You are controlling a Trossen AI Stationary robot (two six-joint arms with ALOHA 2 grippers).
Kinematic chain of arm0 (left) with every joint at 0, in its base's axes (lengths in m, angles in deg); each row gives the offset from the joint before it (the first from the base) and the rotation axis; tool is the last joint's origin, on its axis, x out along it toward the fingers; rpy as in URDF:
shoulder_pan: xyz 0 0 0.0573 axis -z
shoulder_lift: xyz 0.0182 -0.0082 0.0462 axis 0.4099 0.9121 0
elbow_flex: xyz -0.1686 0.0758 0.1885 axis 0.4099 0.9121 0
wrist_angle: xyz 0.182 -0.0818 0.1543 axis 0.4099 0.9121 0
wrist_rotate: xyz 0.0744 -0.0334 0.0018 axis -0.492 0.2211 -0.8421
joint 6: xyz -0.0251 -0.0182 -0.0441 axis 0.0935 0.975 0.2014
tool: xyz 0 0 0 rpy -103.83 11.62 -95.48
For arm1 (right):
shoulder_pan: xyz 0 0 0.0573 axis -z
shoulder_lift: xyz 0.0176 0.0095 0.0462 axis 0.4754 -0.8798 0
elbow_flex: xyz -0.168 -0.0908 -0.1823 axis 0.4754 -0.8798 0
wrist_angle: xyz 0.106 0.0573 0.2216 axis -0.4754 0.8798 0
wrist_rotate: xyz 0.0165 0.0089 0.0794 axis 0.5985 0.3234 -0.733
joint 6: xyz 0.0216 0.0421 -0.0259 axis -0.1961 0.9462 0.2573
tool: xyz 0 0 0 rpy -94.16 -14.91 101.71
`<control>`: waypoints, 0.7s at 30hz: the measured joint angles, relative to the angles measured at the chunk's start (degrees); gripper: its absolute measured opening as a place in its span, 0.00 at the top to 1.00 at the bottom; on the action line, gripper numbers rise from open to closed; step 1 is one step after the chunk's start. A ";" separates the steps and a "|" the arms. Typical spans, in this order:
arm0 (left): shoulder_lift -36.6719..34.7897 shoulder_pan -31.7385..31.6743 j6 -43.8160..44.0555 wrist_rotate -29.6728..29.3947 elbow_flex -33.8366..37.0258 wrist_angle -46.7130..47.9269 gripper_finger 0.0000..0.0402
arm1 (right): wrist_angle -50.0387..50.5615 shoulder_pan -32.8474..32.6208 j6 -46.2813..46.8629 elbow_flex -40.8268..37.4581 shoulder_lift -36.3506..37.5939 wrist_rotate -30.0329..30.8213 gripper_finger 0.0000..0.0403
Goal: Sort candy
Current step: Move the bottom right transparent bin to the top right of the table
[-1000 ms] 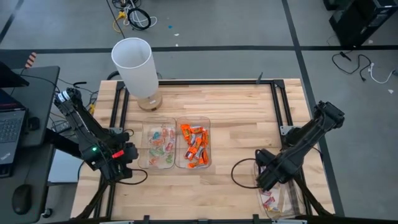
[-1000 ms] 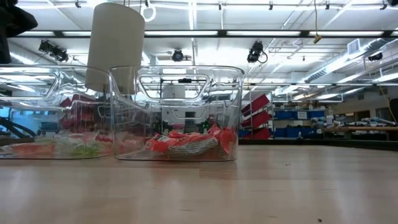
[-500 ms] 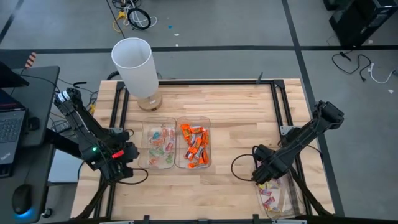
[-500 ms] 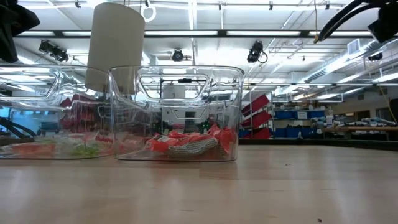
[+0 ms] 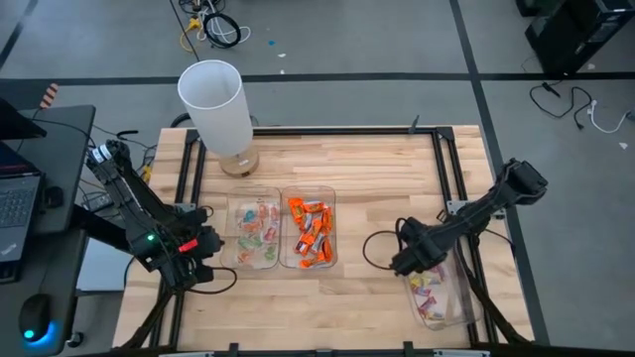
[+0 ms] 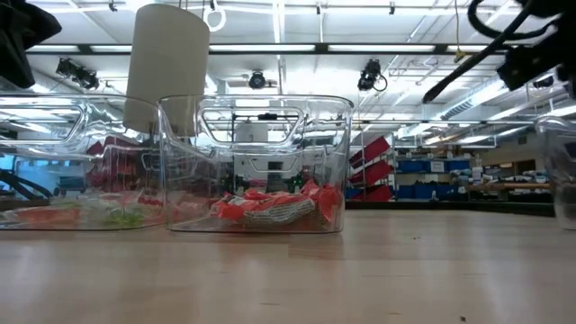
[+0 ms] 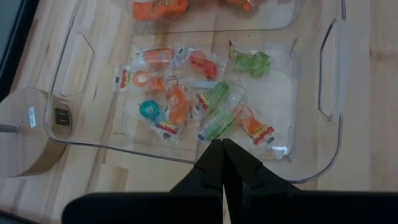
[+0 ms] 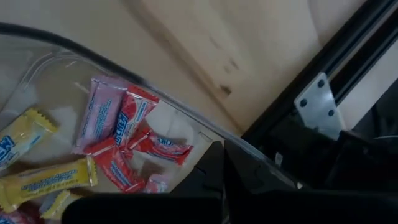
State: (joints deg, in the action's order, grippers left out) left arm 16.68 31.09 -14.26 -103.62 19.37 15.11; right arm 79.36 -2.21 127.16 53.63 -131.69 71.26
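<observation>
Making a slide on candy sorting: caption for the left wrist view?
Shut left gripper poised at the clear tray of mixed wrapped candy.

Two candy point(image 5: 311, 231) trays point(image 5: 283, 230) sit mid-table; a third tray point(image 5: 448, 299) lies at the right edge.

The wooden table point(image 5: 377, 188) holds 3 clear trays. 2 trays point(image 5: 281, 198) sit side by side just past the left gripper point(image 5: 203, 243). The third tray point(image 5: 458, 297) sits right by the right gripper point(image 5: 405, 260). A white tube point(image 5: 213, 104) stands on a round wooden base point(image 5: 241, 164).
</observation>
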 joint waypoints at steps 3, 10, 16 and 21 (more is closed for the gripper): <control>0.00 0.02 -0.10 -0.29 0.00 0.02 1.00 | -0.24 2.41 -1.79 -0.97 0.00 0.81 1.00; 0.00 0.00 -0.12 -0.62 0.00 0.00 1.00 | -0.93 8.23 -7.87 -2.03 0.00 4.50 1.00; 0.00 0.01 -0.12 -0.84 0.00 -0.02 1.00 | -2.92 13.81 -13.62 -2.01 0.00 7.96 1.00; -0.02 0.00 -0.11 -0.99 0.00 0.00 1.00 | -6.34 19.04 -19.19 -2.01 0.00 9.84 1.00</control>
State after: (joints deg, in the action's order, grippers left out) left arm 16.66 31.09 -14.37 -104.61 19.37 15.11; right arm 73.02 16.83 107.97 51.62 -131.69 81.09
